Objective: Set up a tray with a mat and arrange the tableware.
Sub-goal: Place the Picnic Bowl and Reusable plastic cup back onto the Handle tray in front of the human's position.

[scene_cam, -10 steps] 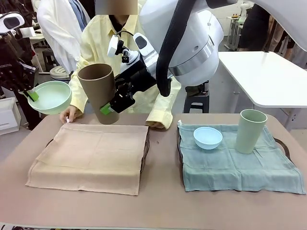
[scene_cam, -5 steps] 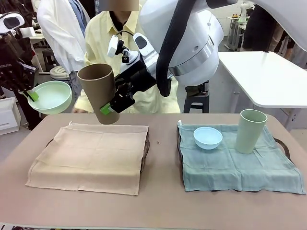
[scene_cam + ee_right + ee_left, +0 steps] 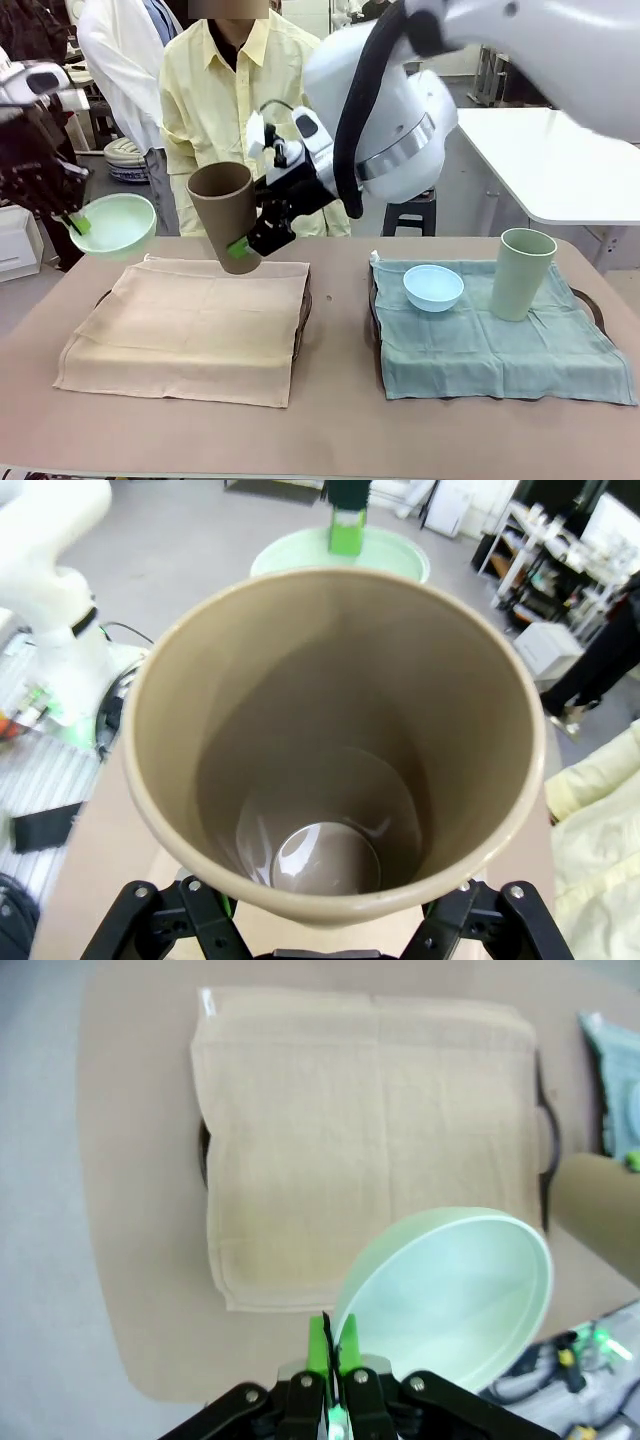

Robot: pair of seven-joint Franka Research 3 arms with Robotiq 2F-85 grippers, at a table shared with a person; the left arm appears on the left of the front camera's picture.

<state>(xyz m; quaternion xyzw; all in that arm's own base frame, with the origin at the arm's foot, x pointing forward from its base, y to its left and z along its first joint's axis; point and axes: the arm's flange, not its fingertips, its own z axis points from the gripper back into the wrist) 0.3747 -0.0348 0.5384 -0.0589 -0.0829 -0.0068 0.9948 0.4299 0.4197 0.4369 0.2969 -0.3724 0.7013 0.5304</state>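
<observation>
While gripped, brown tumbler (image 3: 225,212) fills right hand (image 3: 243,247).

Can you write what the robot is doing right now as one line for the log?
left gripper: shut on mint green bowl, in the air | right gripper: holding brown tumbler over beige mat | nothing set down on that mat

Bright, even overhead light with soft shadows on the worktop (image 3: 330,430). A glare spot shines inside the brown cup (image 3: 320,855). Wrist views look soft and bend at the edges.
</observation>
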